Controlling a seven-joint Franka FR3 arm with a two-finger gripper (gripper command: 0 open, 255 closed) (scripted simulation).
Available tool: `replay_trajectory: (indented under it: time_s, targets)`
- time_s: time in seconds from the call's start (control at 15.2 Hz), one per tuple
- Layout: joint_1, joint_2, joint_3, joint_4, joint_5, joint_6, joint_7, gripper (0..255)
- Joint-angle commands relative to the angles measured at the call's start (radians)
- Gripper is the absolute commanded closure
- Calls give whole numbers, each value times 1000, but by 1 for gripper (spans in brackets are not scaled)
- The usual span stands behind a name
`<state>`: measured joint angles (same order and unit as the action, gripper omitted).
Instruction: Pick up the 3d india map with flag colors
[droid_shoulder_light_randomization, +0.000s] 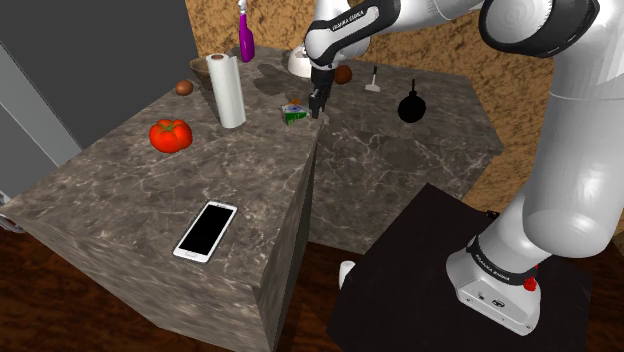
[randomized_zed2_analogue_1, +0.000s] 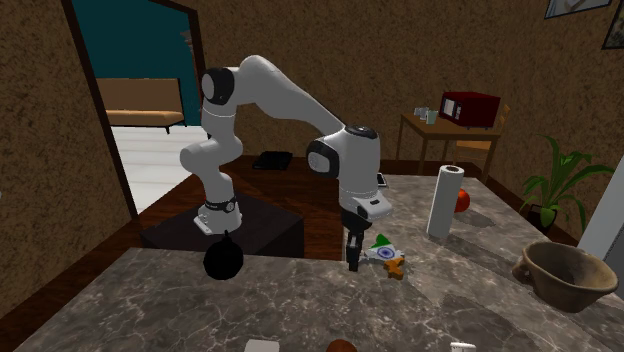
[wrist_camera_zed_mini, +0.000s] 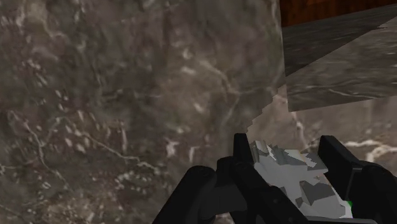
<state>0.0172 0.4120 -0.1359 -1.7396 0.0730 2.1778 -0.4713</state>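
The India map (randomized_zed2_analogue_1: 385, 255), a small flat piece in orange, white and green, lies on the dark marble counter (randomized_zed2_analogue_1: 300, 300) near a corner edge. My black gripper (randomized_zed2_analogue_1: 353, 262) points straight down with its fingertips at counter level, against one side of the map. In the shoulder view the gripper (droid_shoulder_light_randomization: 318, 105) stands just right of the map (droid_shoulder_light_randomization: 293, 113). In the wrist view the map (wrist_camera_zed_mini: 289, 172) looks grey-white and fills the gap between the two fingers (wrist_camera_zed_mini: 242, 153), which press on its sides. The map still rests on the counter.
A paper towel roll (droid_shoulder_light_randomization: 229, 90), a tomato (droid_shoulder_light_randomization: 171, 134) and a smartphone (droid_shoulder_light_randomization: 206, 231) share the nearer counter block. A black round kettlebell-like object (droid_shoulder_light_randomization: 411, 108), a purple bottle (droid_shoulder_light_randomization: 246, 40) and a brown bowl (randomized_zed2_analogue_1: 565, 272) stand around. The counter edge drops off beside the gripper.
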Motion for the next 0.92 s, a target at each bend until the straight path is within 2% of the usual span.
replay_trajectory:
  time_s: [0.0,0.2,0.86]
  targets:
    - [-1,3,-1,0,0,0,0,255]
    - [0,2,-1,-2,-1,1,1,255]
    - [2,-51,-5,60,-11,-112,8,255]
